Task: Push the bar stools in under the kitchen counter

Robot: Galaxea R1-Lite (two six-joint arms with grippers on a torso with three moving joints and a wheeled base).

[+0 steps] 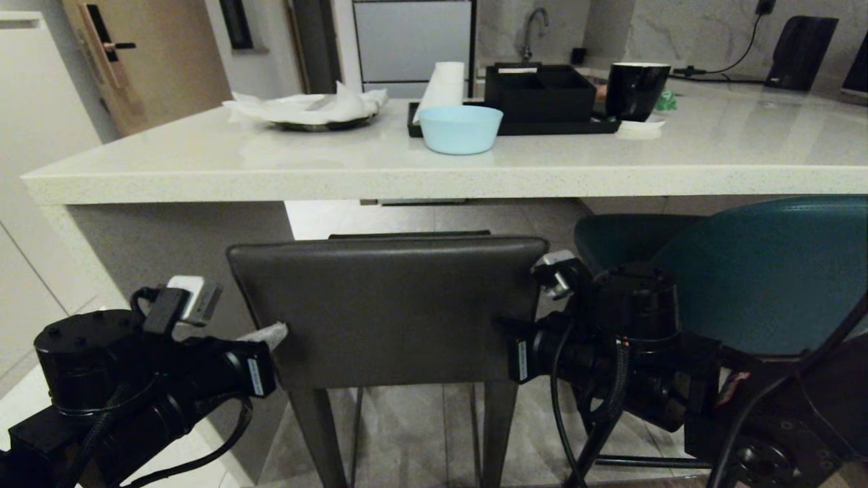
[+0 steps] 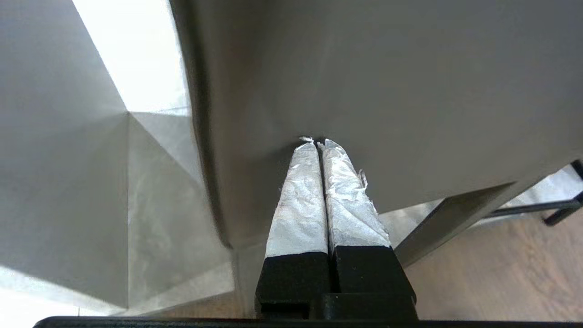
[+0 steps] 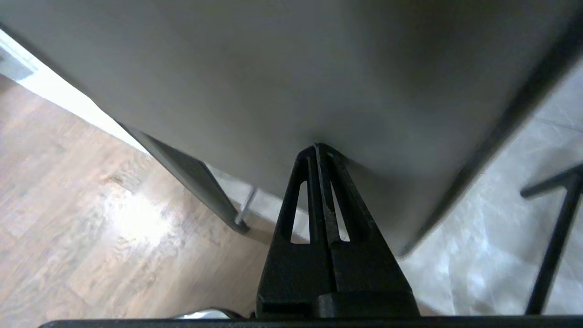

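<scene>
The dark grey-brown bar stool [image 1: 386, 305] stands in front of me, its boxy back facing me, below the front edge of the off-white speckled kitchen counter [image 1: 434, 179]. My left gripper [image 1: 278, 332] is shut, its white-wrapped tips [image 2: 317, 143] touching the left side of the stool's back [image 2: 387, 91]. My right gripper [image 3: 317, 146] is shut too, its black tips pressed on the right side of that back [image 3: 273, 68]; in the head view its fingers are hidden behind the wrist. The teal bar stool [image 1: 766, 271] stands at the right, beside my right arm.
On the counter sit a light blue bowl [image 1: 460, 129], a black tray with boxes [image 1: 542, 95], a black mug [image 1: 636, 88], a paper roll [image 1: 444, 85] and a plate with napkins [image 1: 319, 108]. The counter's slab side panel [image 1: 169, 251] stands left of the stool.
</scene>
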